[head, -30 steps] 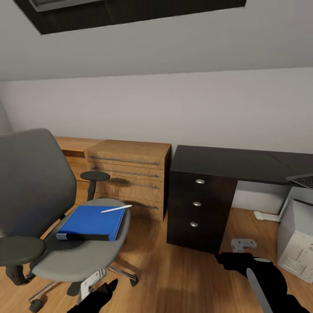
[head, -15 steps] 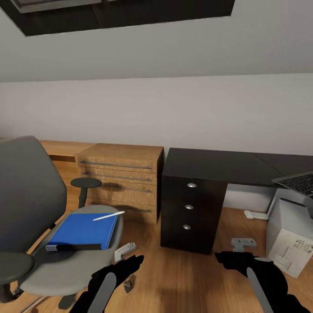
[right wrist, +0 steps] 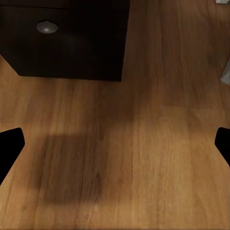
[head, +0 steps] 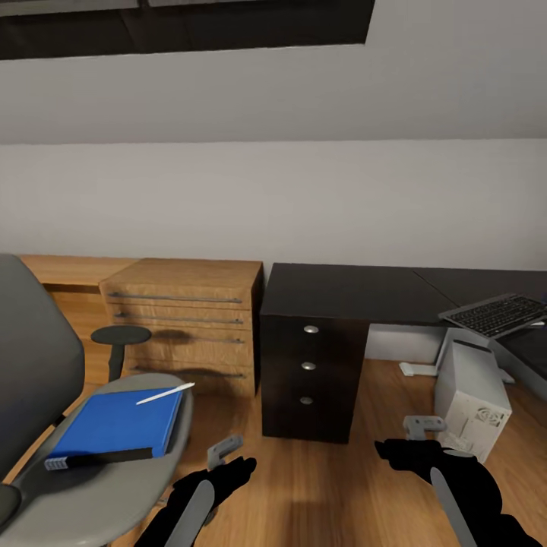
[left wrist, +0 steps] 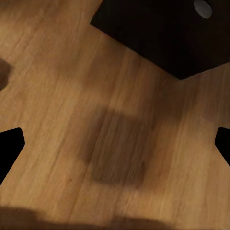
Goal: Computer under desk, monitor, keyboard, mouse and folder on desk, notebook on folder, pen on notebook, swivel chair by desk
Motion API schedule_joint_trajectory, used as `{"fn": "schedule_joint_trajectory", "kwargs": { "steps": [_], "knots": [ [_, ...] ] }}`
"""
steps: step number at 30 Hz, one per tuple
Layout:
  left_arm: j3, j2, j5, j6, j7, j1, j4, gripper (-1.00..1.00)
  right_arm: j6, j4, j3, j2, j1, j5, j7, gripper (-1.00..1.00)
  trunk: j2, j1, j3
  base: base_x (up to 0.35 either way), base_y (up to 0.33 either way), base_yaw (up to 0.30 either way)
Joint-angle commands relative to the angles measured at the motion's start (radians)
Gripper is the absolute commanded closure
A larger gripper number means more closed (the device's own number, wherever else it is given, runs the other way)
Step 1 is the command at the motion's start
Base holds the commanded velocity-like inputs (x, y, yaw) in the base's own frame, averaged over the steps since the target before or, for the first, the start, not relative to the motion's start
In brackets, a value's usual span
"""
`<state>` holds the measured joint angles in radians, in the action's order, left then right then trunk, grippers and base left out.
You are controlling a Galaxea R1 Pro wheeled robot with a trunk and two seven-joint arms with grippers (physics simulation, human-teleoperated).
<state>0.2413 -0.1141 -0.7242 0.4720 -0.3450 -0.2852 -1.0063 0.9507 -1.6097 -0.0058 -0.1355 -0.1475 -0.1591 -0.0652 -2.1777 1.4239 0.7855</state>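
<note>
The grey swivel chair (head: 114, 486) stands at the left. The blue folder (head: 114, 422) lies flat on its seat, and the white pen (head: 163, 393) rests on the folder's far corner. The black desk (head: 349, 292) runs to the right, with the keyboard (head: 497, 313) on its top and the computer (head: 475, 399) on the floor beneath. My left gripper (head: 226, 454) hangs open over the floor right of the chair seat. My right gripper (head: 422, 428) is open too, low in front of the desk drawers. The monitor, mouse and notebook are out of view.
A wooden drawer chest (head: 186, 319) stands against the wall between chair and desk. The desk's black drawer unit (head: 311, 380) reaches the floor. Wood floor (left wrist: 115, 96) lies under both grippers, also seen as floor (right wrist: 143, 143) with the drawer unit's corner close.
The camera has swung to the right, bringing the keyboard and computer further into view. My left arm has risen from the bottom edge into the lower centre. The right arm has held still.
</note>
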Motion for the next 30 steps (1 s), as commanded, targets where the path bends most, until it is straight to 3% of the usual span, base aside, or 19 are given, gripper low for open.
{"fn": "schedule_joint_trajectory", "kwargs": {
  "steps": [1,11,25,30],
  "knots": [
    [0.002,0.000,-0.011,0.001,-0.010,-0.001,0.001,-1.00,0.005,-0.001,0.000,0.000,-0.001,-0.010,-0.007,-1.00,0.007,-0.004,-0.002,0.000,0.000,-0.016],
    [0.003,-0.001,-0.010,-0.002,-0.009,0.000,0.005,-1.00,0.009,-0.001,0.001,0.000,-0.001,-0.010,-0.007,-1.00,0.077,-0.042,-0.033,0.000,0.000,-0.071],
    [0.003,0.000,-0.005,-0.006,-0.009,0.000,0.009,-1.00,0.008,-0.001,0.002,0.000,0.000,-0.010,-0.007,-1.00,0.175,-0.096,-0.074,0.000,0.000,-0.236],
    [0.003,0.001,-0.002,-0.007,-0.009,0.000,0.014,-1.00,0.001,-0.001,0.022,-0.001,0.000,-0.010,-0.007,-1.00,0.210,-0.115,-0.089,0.000,0.000,-0.040]
  ]
}}
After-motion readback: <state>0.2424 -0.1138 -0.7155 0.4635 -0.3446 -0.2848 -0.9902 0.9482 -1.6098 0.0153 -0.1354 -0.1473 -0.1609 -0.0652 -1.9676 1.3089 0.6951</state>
